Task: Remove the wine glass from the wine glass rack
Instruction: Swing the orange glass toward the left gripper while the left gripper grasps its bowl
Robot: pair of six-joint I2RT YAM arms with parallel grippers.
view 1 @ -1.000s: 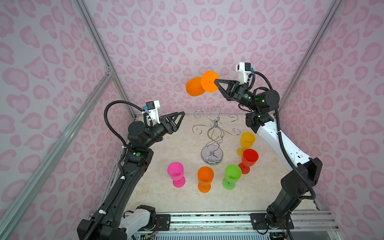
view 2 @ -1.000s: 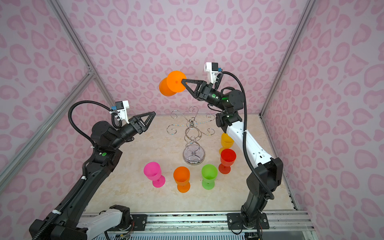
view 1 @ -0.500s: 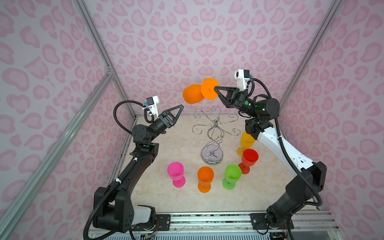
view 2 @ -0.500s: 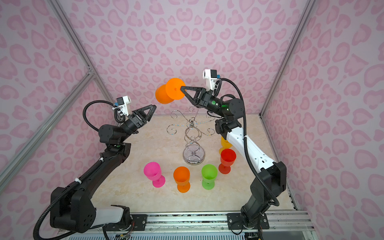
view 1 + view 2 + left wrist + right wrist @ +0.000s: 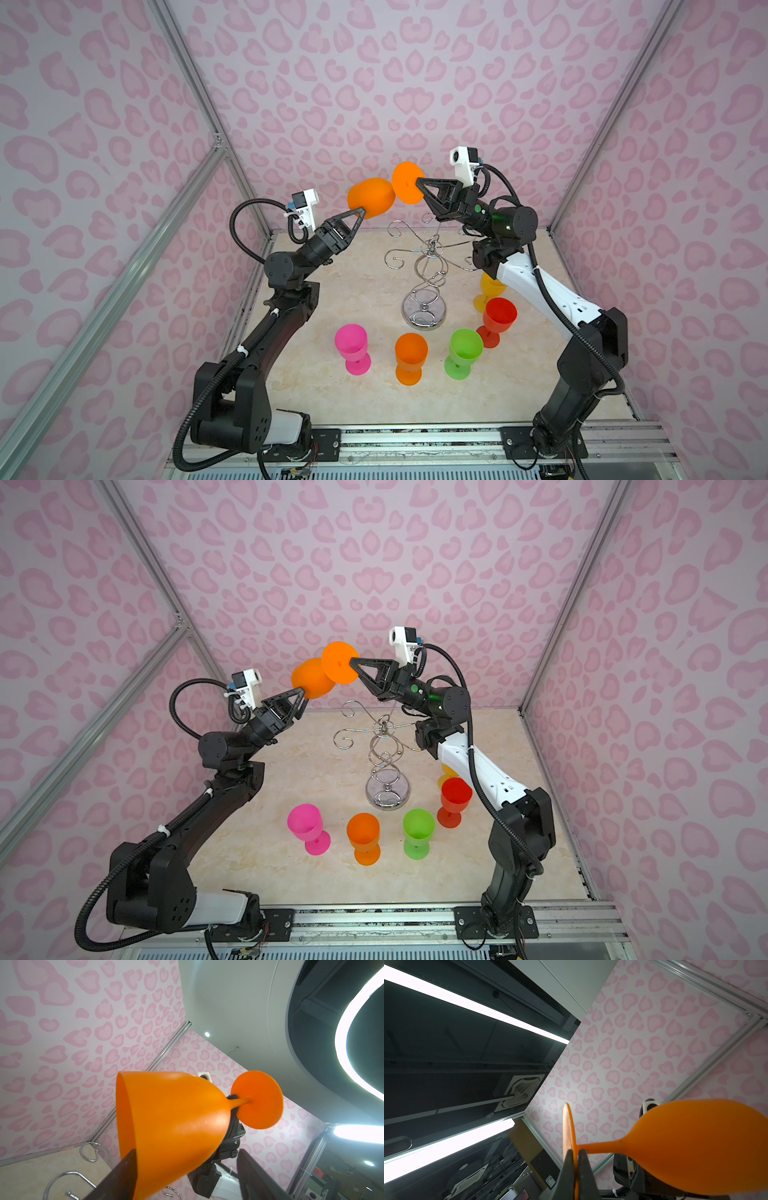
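**Wine glass off rack, held aloft between two hands**

Wine glass [image 5: 371, 198] lies sideways in the air, apart from the rack [image 5: 430, 266]. Right hand [image 5: 417, 183] is clenched on the edge of its foot. Left hand [image 5: 363, 212] is released and straddles the bowl: one finger [image 5: 124, 1169] is at the rim, the other stands apart.

Risk: the pinch on the thin foot looks weak for a sideways load, so the glass may pivot. If the right hand lets go before the left closes, it would likely drop. The smooth bowl may also slip from closing fingers.

Containers: pink [image 5: 352, 345], orange [image 5: 410, 353], green [image 5: 464, 351] and red [image 5: 500, 318] glasses stand upright on the bench [image 5: 519, 374], all empty. The yellow glass [image 5: 490, 286] is partly hidden.
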